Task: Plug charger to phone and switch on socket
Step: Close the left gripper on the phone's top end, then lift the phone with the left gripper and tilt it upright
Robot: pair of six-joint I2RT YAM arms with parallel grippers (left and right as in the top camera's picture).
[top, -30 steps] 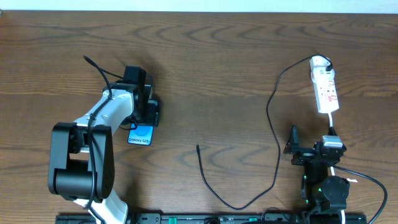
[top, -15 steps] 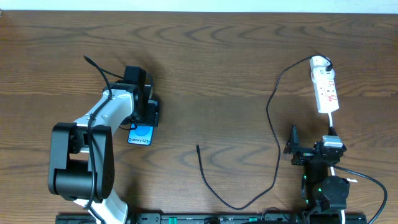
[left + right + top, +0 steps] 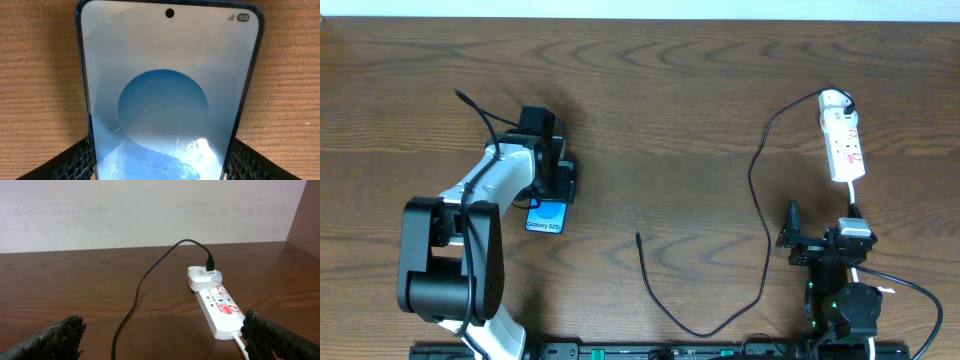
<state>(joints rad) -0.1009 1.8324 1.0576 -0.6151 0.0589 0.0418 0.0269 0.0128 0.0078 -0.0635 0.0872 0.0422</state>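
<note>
The phone (image 3: 546,216) lies flat on the left of the table, its blue screen up; it fills the left wrist view (image 3: 167,100). My left gripper (image 3: 558,190) is shut on it, one finger pressed on each long edge (image 3: 160,167). The charger (image 3: 752,175) is a thin black cable running from the white adapter on the socket (image 3: 844,145) down in a loop to its free tip (image 3: 638,237) on the table's middle. My right gripper (image 3: 792,238) is open and empty, just in front of the socket (image 3: 217,307) and the cable (image 3: 136,297).
The socket's white lead (image 3: 854,205) runs back toward the right arm's base. A thick black robot cable (image 3: 475,110) curls behind the left arm. The wooden table's far edge (image 3: 640,20) meets a white wall.
</note>
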